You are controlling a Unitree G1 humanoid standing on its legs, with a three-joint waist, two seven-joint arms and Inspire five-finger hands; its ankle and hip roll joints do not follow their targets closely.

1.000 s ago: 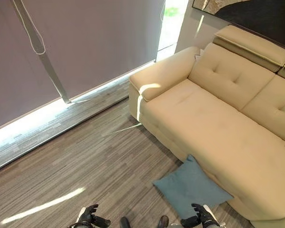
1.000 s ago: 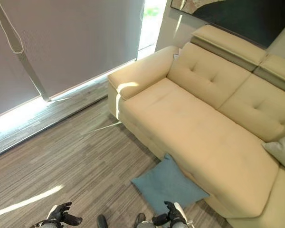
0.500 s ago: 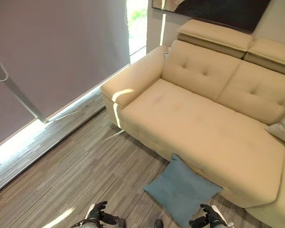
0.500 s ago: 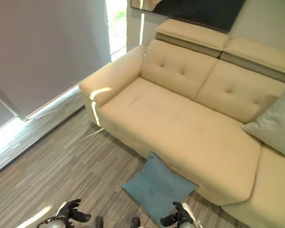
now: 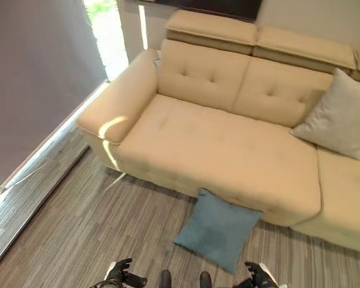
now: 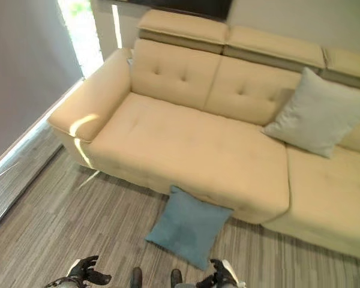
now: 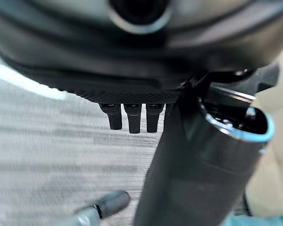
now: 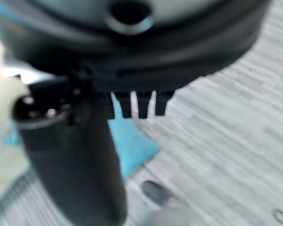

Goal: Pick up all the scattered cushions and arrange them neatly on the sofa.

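A blue cushion (image 5: 218,229) lies on the wood floor, its far corner against the front of the beige sofa (image 5: 216,144). A pale grey cushion (image 5: 336,114) leans upright against the sofa's backrest on the right. My left hand (image 5: 119,276) hangs low at the near edge, left of the blue cushion, open and empty. My right hand (image 5: 258,277) hangs just near and right of the cushion's near corner, open and apart from it. In the right wrist view the blue cushion (image 8: 132,141) shows past the straight fingers (image 8: 134,106).
A grey blind and a bright window strip (image 5: 102,30) stand left of the sofa's armrest (image 5: 117,99). Striped wood floor (image 5: 78,234) runs in front of the sofa. A dark picture hangs above the backrest.
The camera has swung to the right, so the sofa sits more centred and the pale grey cushion has come fully into view. The blue cushion keeps its place; both hands have moved along with the turn.
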